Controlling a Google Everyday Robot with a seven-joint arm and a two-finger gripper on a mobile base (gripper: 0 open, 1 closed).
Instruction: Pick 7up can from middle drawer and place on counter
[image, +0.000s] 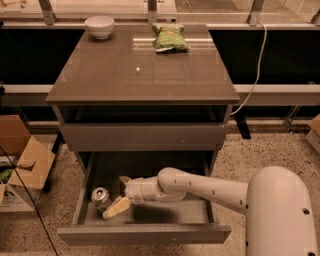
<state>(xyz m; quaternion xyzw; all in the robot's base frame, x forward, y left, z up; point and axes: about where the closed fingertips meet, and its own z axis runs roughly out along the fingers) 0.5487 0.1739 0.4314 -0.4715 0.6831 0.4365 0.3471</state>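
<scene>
The 7up can (100, 197) stands upright in the left part of the open middle drawer (145, 234), its silvery pull-tab top showing. My gripper (118, 194) is inside the drawer just right of the can, fingers spread apart, one cream finger (116, 207) in front of the can and the other (125, 180) behind. The can is not held. The counter (140, 67) is the glossy grey-brown cabinet top above.
A white bowl (99, 26) and a green snack bag (170, 37) sit at the counter's back edge. A closed grey drawer front (145, 136) is above the open drawer. Cardboard boxes (22, 167) stand on the floor at left. A cable (254, 75) hangs at right.
</scene>
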